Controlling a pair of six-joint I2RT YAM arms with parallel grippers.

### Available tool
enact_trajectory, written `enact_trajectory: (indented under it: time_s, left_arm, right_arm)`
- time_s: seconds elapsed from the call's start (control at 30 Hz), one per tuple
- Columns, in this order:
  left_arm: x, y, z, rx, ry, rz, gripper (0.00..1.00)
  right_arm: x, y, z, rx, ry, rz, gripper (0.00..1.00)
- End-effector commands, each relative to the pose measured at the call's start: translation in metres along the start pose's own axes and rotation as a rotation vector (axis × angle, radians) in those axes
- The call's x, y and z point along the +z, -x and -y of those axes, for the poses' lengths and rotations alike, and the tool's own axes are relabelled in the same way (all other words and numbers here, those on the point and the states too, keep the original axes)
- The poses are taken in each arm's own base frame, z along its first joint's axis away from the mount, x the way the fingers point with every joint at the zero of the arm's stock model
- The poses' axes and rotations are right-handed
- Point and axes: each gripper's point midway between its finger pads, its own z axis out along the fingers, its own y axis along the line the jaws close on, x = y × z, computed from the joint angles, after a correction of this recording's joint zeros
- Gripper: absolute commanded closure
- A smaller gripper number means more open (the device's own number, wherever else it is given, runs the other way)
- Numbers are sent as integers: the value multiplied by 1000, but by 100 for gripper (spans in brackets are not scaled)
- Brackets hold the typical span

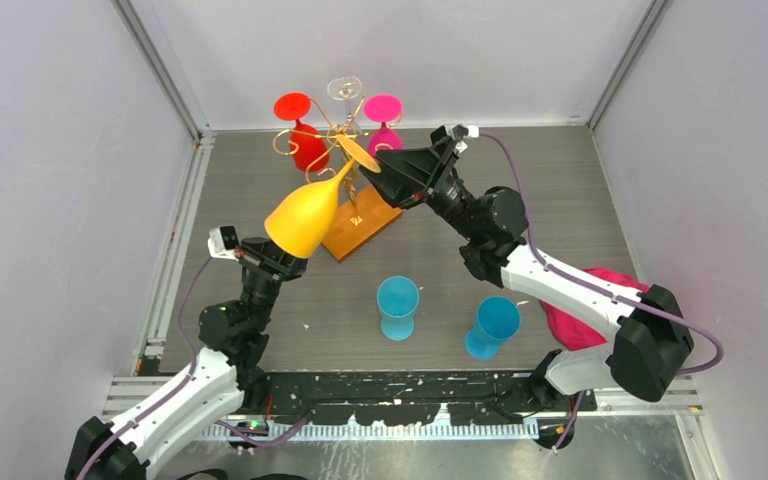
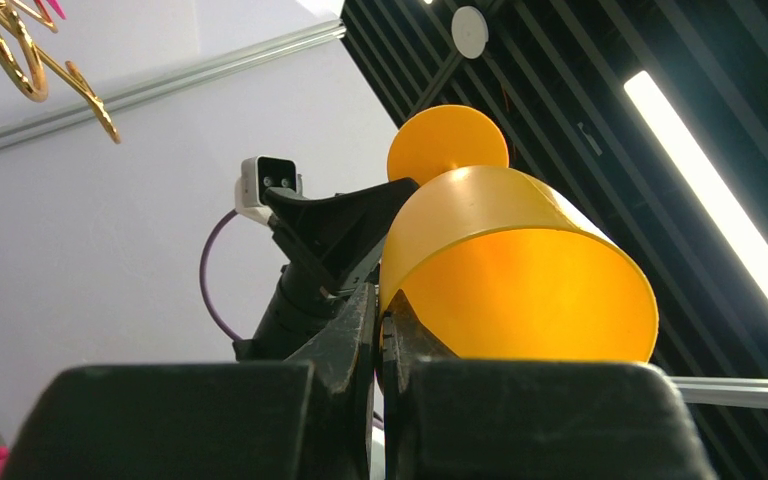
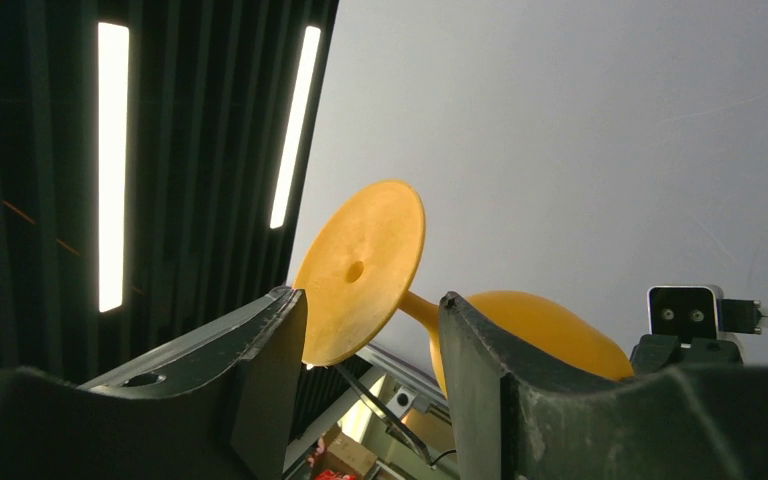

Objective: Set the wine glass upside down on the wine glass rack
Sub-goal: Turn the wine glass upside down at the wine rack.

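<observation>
Dark grey wood-grain desk (image 1: 580, 200). Two blue plastic goblets stand upright near the front: teal one (image 1: 397, 305) centre, second (image 1: 492, 325) to its right, apart. Crumpled magenta cloth (image 1: 585, 310) at right edge. At the back, inverted: red goblet (image 1: 305, 140), clear glass (image 1: 344, 88), pink goblet (image 1: 385, 125).

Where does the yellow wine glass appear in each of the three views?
Top external: the yellow wine glass is left of centre, tilted, foot toward the back.
Left wrist: its bowl fills the right of centre, the rim toward the camera.
Right wrist: its round foot is at the centre, the bowl behind it on the right.
Shared landmark: the round foot shows in all three.
</observation>
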Motion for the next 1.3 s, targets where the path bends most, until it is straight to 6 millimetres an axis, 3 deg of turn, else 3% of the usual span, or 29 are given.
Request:
enact_trajectory:
  time_s: [0.0, 0.37, 0.6, 0.93, 1.07, 1.27]
  left_arm:
    - [-4, -1, 13, 21, -61, -8, 99]
    - [-6, -1, 9, 20, -46, -8, 99]
    - [-11, 2, 7, 48, -5, 5, 98]
    - [-40, 31, 4, 149, 123, 136, 53]
    - [-52, 42, 0, 172, 172, 184, 47]
    - [-54, 42, -4, 217, 247, 168, 45]
  right_arm:
    - [5, -13, -43, 1, 129, -51, 48]
    - [13, -23, -38, 68, 165, -101, 71]
    - [17, -30, -37, 94, 176, -133, 99]
    - [22, -41, -39, 110, 182, -177, 99]
    - [24, -46, -38, 117, 183, -192, 99]
    - [27, -49, -38, 108, 179, -204, 99]
